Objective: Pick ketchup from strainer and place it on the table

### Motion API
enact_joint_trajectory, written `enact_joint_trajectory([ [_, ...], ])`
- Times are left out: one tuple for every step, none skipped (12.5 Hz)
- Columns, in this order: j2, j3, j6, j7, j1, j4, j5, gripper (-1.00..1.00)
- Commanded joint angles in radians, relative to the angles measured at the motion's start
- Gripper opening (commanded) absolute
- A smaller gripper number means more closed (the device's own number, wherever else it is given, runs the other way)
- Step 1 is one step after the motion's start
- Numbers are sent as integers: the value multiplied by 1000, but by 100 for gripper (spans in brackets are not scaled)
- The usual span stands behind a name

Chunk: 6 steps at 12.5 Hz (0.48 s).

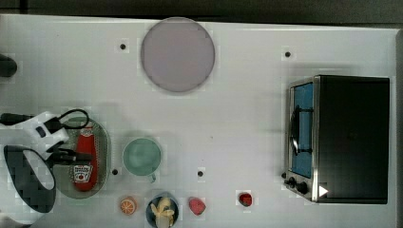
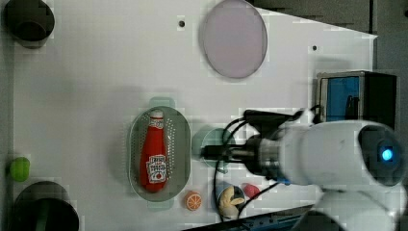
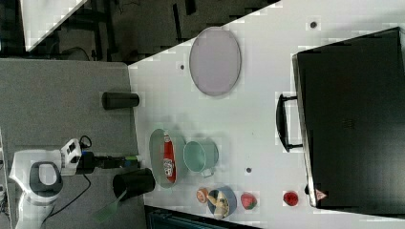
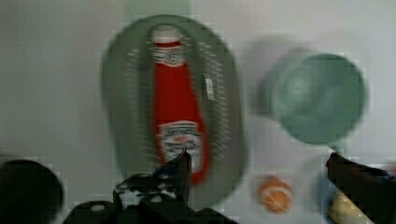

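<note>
On the big white table (image 1: 247, 123) you could see the green strainer (image 1: 105, 156), and the red ketchup (image 1: 84, 159) lay flat inside it. Beside it in the top view sat a green cup (image 1: 142, 156). Your claw (image 4: 257, 172) hung above the strainer, wide open, holding nothing.

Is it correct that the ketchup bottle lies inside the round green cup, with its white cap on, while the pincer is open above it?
Not quite. The ketchup bottle lies in the pale green oval strainer, not in the round green cup, which stands beside the strainer; the left view shows this clearly. The rest holds: the white cap is on, and the pincer is open above the bottle.
</note>
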Motion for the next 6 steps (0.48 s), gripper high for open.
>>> enact_joint_trajectory([
  [25, 31, 118, 62, 11, -23, -17, 100],
  [54, 33, 175, 63, 16, -47, -31, 100],
  [81, 33, 232, 66, 19, -74, -58, 100],
  [109, 32, 291, 76, 22, -101, -92, 100],
  [136, 31, 352, 100, 24, -128, -120, 100],
  [165, 31, 415, 133, 26, -151, -139, 100],
])
